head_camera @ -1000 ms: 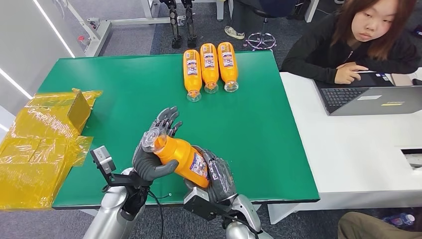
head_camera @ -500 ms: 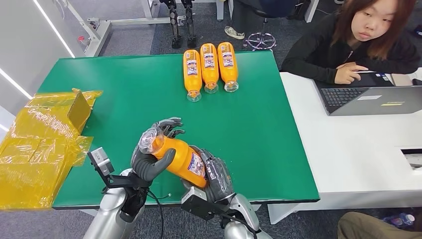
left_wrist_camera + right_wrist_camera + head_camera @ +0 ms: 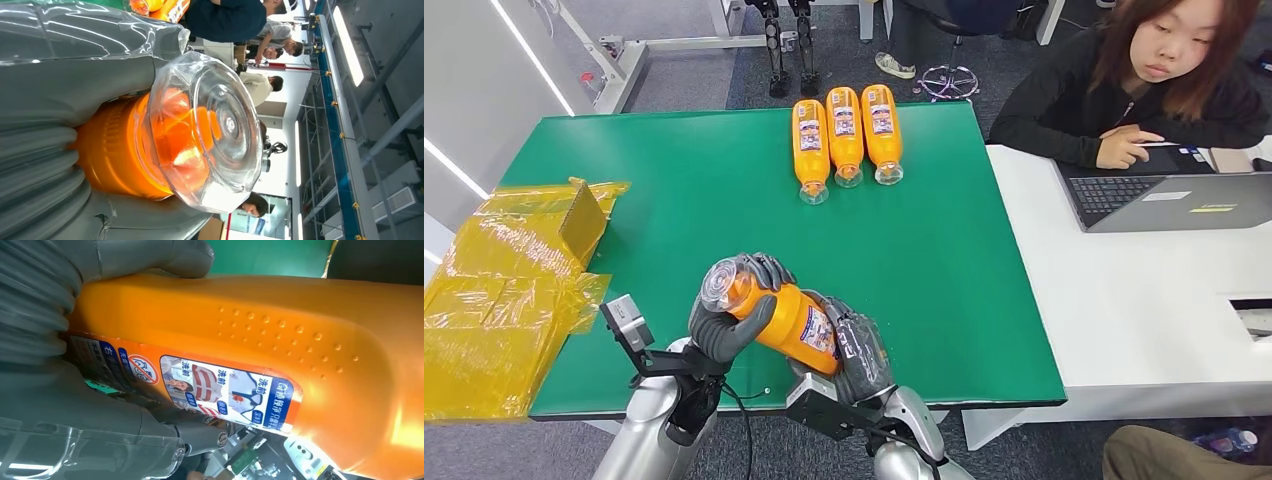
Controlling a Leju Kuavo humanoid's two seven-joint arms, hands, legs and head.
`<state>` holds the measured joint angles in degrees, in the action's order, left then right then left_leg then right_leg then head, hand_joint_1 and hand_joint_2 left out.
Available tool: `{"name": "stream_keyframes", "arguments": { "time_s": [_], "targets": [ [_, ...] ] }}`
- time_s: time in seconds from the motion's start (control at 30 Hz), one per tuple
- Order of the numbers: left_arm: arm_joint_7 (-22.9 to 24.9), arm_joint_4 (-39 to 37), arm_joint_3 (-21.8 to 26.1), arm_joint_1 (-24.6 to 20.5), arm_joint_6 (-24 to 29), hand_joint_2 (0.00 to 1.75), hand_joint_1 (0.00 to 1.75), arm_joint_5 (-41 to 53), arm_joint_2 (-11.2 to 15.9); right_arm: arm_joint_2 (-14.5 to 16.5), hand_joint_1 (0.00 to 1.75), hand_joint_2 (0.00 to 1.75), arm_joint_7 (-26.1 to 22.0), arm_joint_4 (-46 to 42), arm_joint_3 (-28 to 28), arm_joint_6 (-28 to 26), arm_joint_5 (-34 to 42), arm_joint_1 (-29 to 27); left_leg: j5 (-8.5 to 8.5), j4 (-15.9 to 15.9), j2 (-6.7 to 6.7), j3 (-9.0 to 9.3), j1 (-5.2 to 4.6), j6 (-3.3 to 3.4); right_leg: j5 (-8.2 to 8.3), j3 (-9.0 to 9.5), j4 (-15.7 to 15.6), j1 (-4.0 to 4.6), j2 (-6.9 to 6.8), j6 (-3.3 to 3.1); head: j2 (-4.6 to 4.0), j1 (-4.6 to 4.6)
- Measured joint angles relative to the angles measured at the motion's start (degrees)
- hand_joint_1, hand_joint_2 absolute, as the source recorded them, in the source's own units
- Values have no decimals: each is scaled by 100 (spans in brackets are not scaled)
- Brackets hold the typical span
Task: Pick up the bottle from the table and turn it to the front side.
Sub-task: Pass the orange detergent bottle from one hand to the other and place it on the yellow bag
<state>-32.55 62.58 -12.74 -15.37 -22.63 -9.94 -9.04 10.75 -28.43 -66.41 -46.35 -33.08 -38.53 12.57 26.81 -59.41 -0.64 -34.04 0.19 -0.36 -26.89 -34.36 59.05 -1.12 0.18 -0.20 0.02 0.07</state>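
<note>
Currently you've got the orange bottle (image 3: 782, 320) held off the green table (image 3: 664, 210) near its front edge, between both hands. Left hand (image 3: 729, 318) is wrapped around the neck end, fingers closed just behind the clear cap (image 3: 210, 132); cap points up and away toward the robot's left. Right hand (image 3: 856, 350) is clamped on the lower body, thumb over the orange side above the printed label (image 3: 220, 390). Bottle sits tilted, label partly facing up in the head view. 3 more orange bottles (image 3: 845, 135) lie side by side at the far edge, caps toward the robot. Yellow plastic wrapping (image 3: 509, 280) sits at the table's left. A person (image 3: 1144, 80) sits at a laptop (image 3: 1169, 200) on the white desk to the right.
</note>
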Motion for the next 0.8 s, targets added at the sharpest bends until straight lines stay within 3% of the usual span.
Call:
{"name": "stream_keyframes", "arguments": {
  "time_s": [0.8],
  "targets": [
    [0,9,0,0,2,175,175,0,-7,2,175,175,4,-6,2,1,-9,2,0,0,0,0,0,0,0,0,0,0,0,0,0,0]
  ]
}}
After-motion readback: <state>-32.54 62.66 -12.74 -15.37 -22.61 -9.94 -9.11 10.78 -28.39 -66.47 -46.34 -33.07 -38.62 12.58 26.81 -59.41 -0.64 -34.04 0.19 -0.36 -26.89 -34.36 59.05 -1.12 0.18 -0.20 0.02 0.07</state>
